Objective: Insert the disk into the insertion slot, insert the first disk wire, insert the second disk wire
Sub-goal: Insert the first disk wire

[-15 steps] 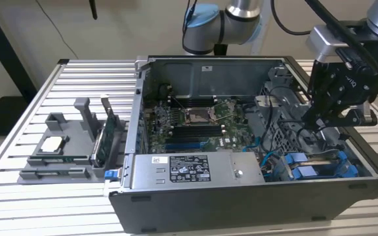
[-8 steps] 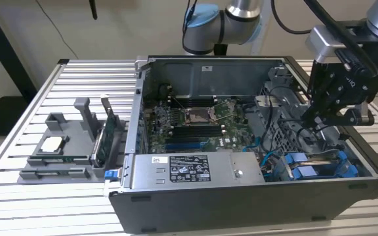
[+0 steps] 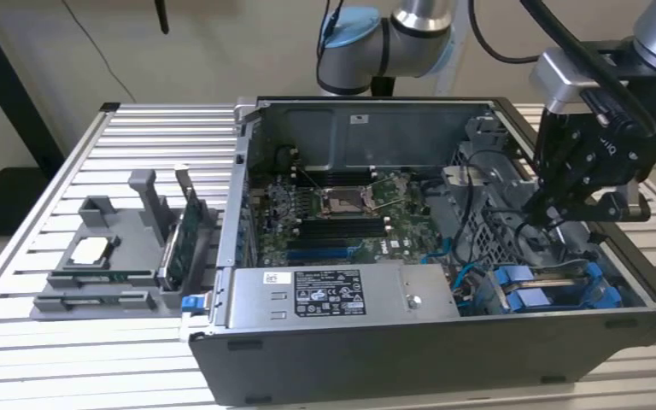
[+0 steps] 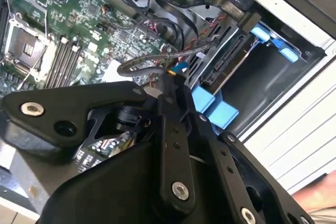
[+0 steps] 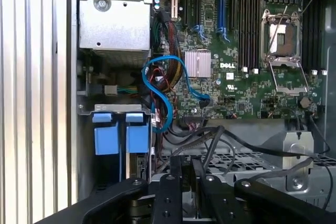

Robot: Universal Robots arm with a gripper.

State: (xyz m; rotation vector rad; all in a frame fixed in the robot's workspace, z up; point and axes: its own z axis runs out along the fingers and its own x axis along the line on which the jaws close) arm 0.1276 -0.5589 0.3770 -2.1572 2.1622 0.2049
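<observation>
The disk (image 3: 559, 282), in its bright blue frame, lies in the insertion slot (image 3: 618, 278) at the open case's near corner, on the exterior view's right. Its blue frame tabs (image 5: 121, 132) show in the first wrist view, and its connector edge (image 4: 227, 62) faces the cables in the second wrist view. My black gripper (image 3: 550, 218) hangs over the case's right side, above and behind the disk. Its fingertips (image 4: 170, 81) look shut on the black end of a grey braided disk wire (image 4: 142, 65). Other dark cables run past the fingers (image 5: 176, 179).
A green motherboard (image 3: 340, 205) fills the case floor. A grey metal box with a sticker (image 3: 328, 295) sits at the front. A looped blue cable (image 5: 157, 93) lies beside the bay. A grey holder with parts (image 3: 112, 256) stands on the slatted table (image 3: 134, 137).
</observation>
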